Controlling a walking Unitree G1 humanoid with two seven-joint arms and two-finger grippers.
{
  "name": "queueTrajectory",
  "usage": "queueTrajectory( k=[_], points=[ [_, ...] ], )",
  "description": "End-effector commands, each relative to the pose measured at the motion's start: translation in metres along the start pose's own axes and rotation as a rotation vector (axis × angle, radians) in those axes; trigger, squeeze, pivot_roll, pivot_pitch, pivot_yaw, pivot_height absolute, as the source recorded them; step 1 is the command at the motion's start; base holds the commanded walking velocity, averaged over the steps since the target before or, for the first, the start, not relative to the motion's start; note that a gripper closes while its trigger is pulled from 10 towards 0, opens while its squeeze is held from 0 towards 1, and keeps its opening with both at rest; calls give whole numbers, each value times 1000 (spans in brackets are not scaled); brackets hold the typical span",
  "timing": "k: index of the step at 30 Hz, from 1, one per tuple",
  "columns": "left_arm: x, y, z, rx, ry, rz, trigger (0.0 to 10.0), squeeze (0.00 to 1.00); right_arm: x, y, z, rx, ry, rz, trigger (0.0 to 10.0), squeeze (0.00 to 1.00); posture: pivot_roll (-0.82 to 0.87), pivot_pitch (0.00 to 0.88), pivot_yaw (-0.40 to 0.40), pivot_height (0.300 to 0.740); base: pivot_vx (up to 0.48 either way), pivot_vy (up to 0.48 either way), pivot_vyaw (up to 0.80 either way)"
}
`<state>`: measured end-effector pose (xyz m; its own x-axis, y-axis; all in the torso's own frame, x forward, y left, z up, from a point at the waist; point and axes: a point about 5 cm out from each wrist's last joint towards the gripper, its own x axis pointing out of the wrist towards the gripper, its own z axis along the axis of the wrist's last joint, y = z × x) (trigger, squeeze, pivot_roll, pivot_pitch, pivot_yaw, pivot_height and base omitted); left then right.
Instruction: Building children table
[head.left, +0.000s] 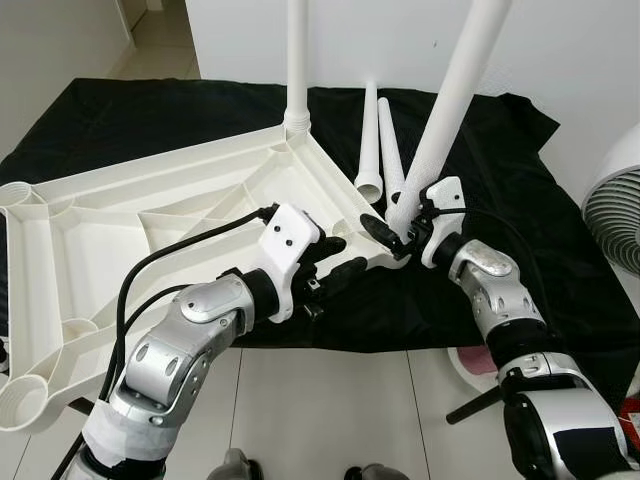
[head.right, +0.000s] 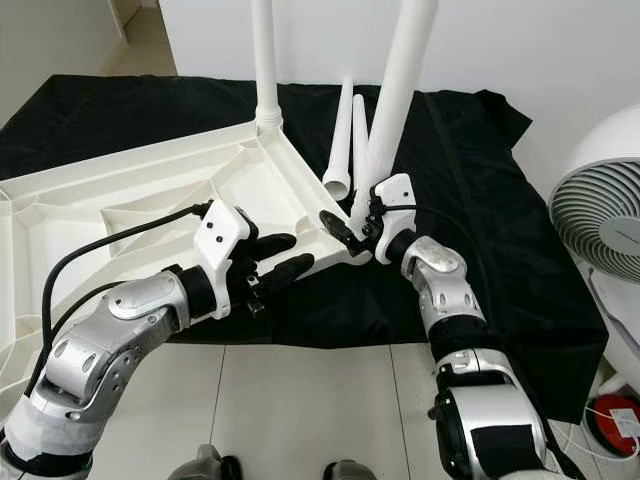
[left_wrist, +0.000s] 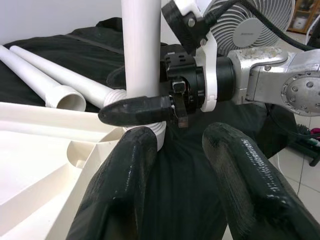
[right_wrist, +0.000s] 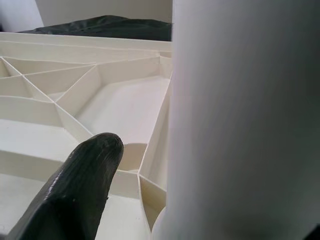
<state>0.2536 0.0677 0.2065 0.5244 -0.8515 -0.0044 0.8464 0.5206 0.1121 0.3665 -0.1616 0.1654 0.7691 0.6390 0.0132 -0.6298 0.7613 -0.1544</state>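
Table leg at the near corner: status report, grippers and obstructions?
Right gripper open around leg, seated upright in tabletop corner socket. Left gripper open beside that corner, holding nothing. Two spare legs behind on black cloth.

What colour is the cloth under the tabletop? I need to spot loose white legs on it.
Black cloth, clearest in the right eye view.

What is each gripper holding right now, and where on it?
The right gripper is open around the upright table leg near its bottom end. The left gripper is open, holding nothing.
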Motion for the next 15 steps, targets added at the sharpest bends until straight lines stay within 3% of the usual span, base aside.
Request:
queueTrajectory(
  k=[1, 2, 3, 4, 5, 11, 12, 13, 15],
  points=[
    [0, -2, 1, 0, 1, -5, 10000, 0, 1, 0, -2, -13, 14, 23, 10000, 0, -36, 72, 29, 740, 0, 0, 0],
    [0, -2, 2, 0, 1, -5, 10000, 0, 1, -1, -2, -7, 16, 20, 3922, 0, -36, 73, 31, 740, 0, 0, 0],
    [0, -3, 2, -1, 1, -5, 10000, 0, 1, -2, -3, -4, 20, 21, 1255, 0, -36, 73, 31, 740, 0, 0, 0],
    [0, -3, 2, -1, 1, -5, 10000, 0, 1, -2, -3, -4, 20, 21, 1255, 0, -36, 73, 31, 740, 0, 0, 0],
    [0, -3, 2, -2, 1, -5, 10000, 0, 1, -2, -4, -1, 22, 21, 0, 0, -37, 74, 31, 740, 0, 0, 0],
    [0, -2, 2, -2, 0, -4, 10000, 0, 0, -3, -7, 21, 28, 15, 0, 0, -37, 74, 31, 740, 0, 0, 0],
    [0, -2, 2, -2, 0, -4, 10000, 0, 0, -2, -8, 21, 35, 5, 8941, 0, -42, 72, 31, 740, 0, 0, 0],
    [0, -2, 2, -1, 0, -4, 10000, 0, 0, -2, -10, 21, 40, -1, 10000, 0, -42, 72, 31, 740, 0, 0, 0],
    [0, -2, 2, -1, 0, -5, 10000, 0, 0, -2, -11, 29, 45, -21, 10000, 0, -42, 72, 31, 740, 0, 0, 0]
  ],
)
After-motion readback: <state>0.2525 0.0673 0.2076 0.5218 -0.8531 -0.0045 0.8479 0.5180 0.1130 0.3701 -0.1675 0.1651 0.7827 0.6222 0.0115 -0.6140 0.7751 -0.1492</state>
